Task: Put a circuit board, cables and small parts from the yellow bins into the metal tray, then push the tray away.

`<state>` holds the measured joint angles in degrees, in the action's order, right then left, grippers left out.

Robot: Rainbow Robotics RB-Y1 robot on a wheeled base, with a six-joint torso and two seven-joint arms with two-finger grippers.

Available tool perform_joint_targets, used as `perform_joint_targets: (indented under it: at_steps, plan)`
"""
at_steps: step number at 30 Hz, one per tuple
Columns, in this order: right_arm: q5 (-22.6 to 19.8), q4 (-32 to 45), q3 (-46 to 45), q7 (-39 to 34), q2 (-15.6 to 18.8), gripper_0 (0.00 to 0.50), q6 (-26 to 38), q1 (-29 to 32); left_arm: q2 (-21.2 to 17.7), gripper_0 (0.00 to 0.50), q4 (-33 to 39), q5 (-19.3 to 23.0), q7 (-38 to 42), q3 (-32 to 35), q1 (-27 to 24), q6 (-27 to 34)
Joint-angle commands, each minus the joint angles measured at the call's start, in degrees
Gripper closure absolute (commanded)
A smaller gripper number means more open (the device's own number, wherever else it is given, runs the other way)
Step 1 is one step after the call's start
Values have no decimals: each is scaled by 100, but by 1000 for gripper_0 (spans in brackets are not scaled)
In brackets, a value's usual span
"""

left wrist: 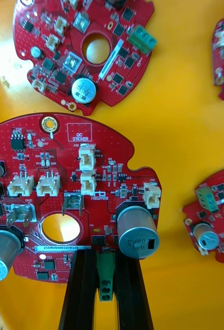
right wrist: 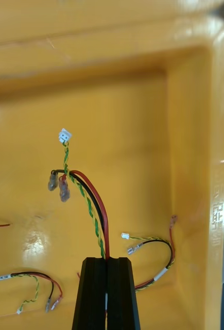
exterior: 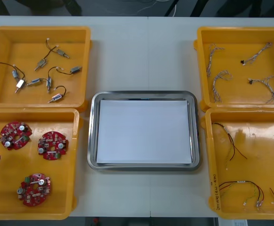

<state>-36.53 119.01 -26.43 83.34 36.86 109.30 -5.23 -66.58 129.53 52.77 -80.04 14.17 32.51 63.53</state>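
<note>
Gripping a round red circuit board [left wrist: 65, 170], left fingers [left wrist: 81, 291]; thin twisted cable [right wrist: 103, 232], right fingers [right wrist: 93, 296].

Pale grey table [exterior: 141, 56], matte, spanning full width. Even light from above, shadows soft and short. Beyond far edge: dark strip of floor [exterior: 108, 7], thin white cords [exterior: 149, 7] lying loose on it, darker blurred shapes to either side.

Yellow bins [exterior: 14, 42], red circuit boards [exterior: 52, 145], white-lined silver metal tray [exterior: 92, 132], red, black and green-yellow twisted cables [right wrist: 102, 232].
</note>
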Motion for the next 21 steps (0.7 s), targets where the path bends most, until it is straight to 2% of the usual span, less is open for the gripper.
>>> perform_joint_targets:
  at_steps: [1, 9, 16, 21]
  plan:
    - [-364, 368, -81, -161, 445, 500, 70, -365, 162, 500, 292, 392, -424, 464, -166, 573]
    - [-1462, 579, 139, -108, 831, 500, 70, -769, 365, 500, 512, 488, -249, 649, -816, 1584]
    - [-1946, 948, 640, -46, 981, 500, 70, -1059, 365, 500, 635, 594, -64, 640, -1335, 2208]
    - [-2060, 1212, 1149, -29, 1051, 500, 70, -1218, 365, 500, 767, 646, 50, 526, -1687, 2524]
